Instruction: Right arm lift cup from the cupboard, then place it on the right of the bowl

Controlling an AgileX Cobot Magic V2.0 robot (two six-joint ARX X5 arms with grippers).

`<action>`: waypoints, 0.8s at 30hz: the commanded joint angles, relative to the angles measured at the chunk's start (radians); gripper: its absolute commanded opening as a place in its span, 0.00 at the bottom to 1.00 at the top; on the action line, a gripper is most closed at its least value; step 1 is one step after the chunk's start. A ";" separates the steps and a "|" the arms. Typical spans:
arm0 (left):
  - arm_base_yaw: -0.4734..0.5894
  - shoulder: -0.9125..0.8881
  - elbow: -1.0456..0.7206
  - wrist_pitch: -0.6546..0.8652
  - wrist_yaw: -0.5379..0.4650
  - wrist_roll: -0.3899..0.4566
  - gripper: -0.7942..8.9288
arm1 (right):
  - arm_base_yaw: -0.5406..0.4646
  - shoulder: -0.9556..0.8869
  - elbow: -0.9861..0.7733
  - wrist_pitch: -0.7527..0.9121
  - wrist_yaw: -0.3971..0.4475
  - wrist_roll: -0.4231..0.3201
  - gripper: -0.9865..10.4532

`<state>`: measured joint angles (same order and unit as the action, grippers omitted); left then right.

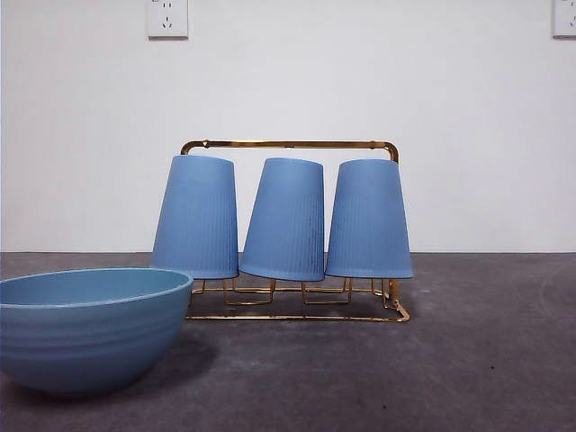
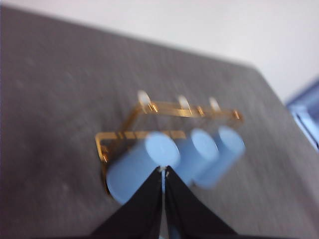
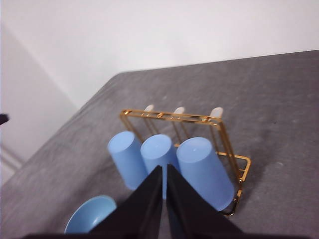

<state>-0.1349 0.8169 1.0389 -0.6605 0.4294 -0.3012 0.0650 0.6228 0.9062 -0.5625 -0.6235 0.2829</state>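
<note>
Three light-blue ribbed cups hang upside down on the gold wire cupboard [image 1: 288,145]: a left cup [image 1: 196,216], a middle cup [image 1: 286,219] and a right cup [image 1: 369,219]. The wide blue bowl [image 1: 85,328] sits at the front left. No arm shows in the front view. In the right wrist view my right gripper [image 3: 164,169] is shut and empty, high above the cups [image 3: 202,169] and the bowl [image 3: 92,214]. In the blurred left wrist view my left gripper [image 2: 163,172] is shut and empty, above the cupboard [image 2: 169,110] and its cups [image 2: 144,162].
The cupboard stands on a dark grey table [image 1: 486,360] before a white wall with two sockets [image 1: 167,18]. Bare table lies to the right of the bowl and in front of the cupboard.
</note>
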 commanded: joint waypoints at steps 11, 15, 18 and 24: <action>-0.113 0.092 0.159 -0.126 0.027 0.362 0.12 | 0.076 0.181 0.132 -0.253 -0.071 -0.314 0.10; -0.121 0.092 0.158 -0.133 0.026 0.361 0.22 | 0.083 0.181 0.132 -0.249 -0.062 -0.314 0.10; -0.122 0.092 0.158 -0.132 0.027 0.361 0.32 | 0.083 0.180 0.132 -0.245 -0.057 -0.313 0.17; -0.127 0.092 0.158 -0.131 0.027 0.345 0.63 | 0.084 0.180 0.132 -0.241 -0.057 -0.265 0.53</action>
<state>-0.2558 0.9020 1.1805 -0.7994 0.4496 0.0406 0.1440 0.7982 1.0237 -0.8177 -0.6807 -0.0055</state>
